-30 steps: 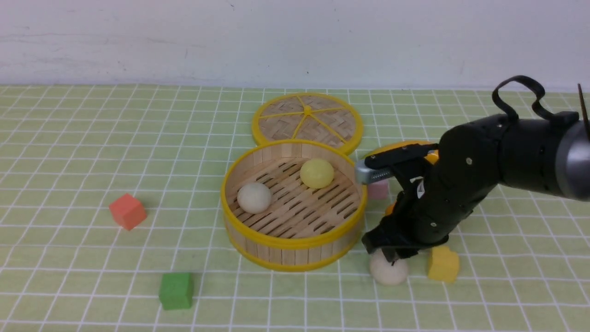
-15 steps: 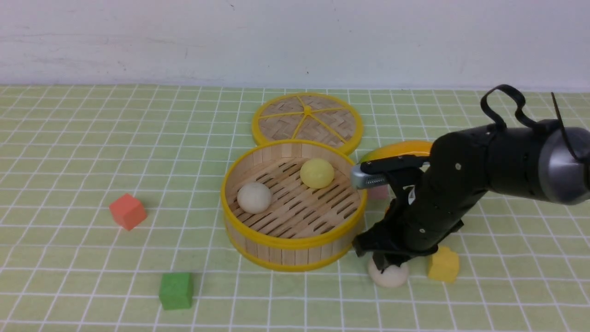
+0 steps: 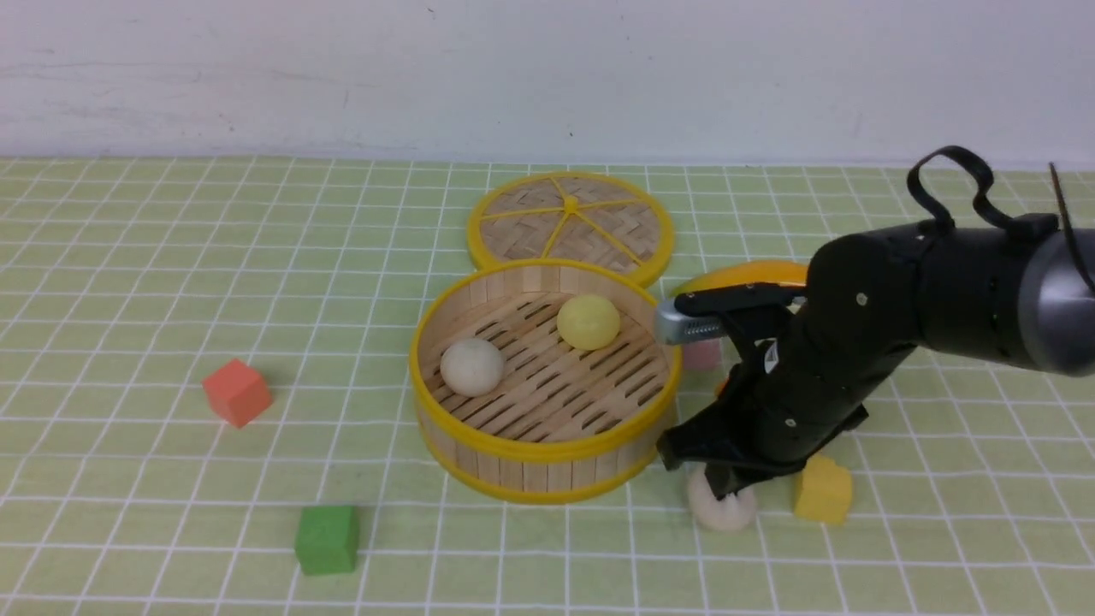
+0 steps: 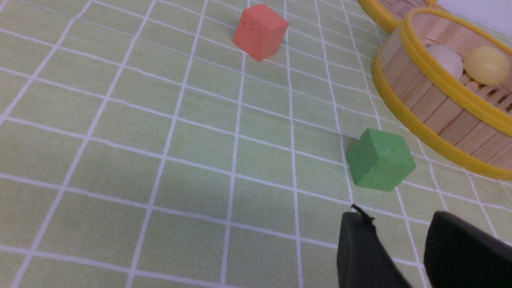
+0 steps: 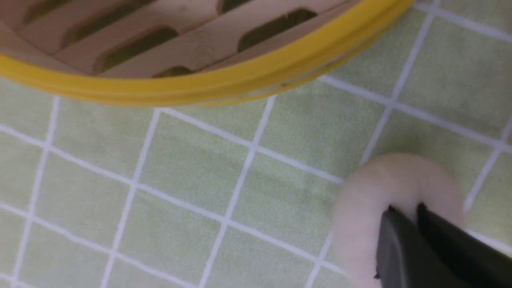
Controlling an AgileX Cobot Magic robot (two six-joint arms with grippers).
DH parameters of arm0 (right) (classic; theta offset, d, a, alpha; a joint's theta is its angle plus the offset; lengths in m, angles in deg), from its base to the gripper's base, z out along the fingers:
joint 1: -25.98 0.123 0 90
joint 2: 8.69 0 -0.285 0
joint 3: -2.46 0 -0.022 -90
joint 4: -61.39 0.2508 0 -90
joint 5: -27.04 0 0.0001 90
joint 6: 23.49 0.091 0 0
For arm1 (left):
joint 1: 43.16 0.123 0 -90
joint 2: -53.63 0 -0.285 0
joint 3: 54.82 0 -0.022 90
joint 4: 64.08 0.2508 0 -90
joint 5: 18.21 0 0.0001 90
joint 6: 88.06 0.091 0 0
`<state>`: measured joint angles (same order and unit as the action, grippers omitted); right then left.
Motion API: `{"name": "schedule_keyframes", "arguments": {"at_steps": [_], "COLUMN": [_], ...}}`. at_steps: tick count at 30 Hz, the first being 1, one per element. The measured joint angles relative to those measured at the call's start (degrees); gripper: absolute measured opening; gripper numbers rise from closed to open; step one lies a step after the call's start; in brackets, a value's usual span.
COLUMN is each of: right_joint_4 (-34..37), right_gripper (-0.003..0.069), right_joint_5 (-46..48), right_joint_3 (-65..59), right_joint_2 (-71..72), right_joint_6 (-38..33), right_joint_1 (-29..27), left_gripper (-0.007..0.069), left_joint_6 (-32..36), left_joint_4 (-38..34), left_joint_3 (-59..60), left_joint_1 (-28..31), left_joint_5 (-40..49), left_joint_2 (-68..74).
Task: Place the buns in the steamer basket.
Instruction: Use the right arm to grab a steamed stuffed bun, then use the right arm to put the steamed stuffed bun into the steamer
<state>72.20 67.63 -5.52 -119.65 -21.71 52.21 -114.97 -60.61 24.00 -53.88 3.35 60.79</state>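
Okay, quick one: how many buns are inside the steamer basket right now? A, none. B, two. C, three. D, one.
B: an off-white bun and a pale yellow bun lie on the slatted floor of the steamer basket, while the third bun sits outside it on the mat, gripped by the right tool.

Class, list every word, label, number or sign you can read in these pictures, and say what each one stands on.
No text can be read in any view.
White tag on the right arm: too small to read.
Basket, lid and the bun by the arm: no marks show.
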Motion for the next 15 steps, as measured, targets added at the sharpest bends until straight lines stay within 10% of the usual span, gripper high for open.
{"name": "schedule_keyframes", "arguments": {"at_steps": [15], "right_joint_4": [2.53], "right_gripper": [0.0001], "right_joint_5": [4.51], "right_joint_3": [13.97], "right_joint_2": [6.43], "right_joint_6": [-0.42], "right_joint_1": [0.0], "left_gripper": [0.0238], "left_joint_6": [0.0], "left_joint_4": [0.0], "left_joint_3": [0.0], "left_joint_1": [0.0], "left_joint_5": [0.0], "left_joint_2": [0.0]}}
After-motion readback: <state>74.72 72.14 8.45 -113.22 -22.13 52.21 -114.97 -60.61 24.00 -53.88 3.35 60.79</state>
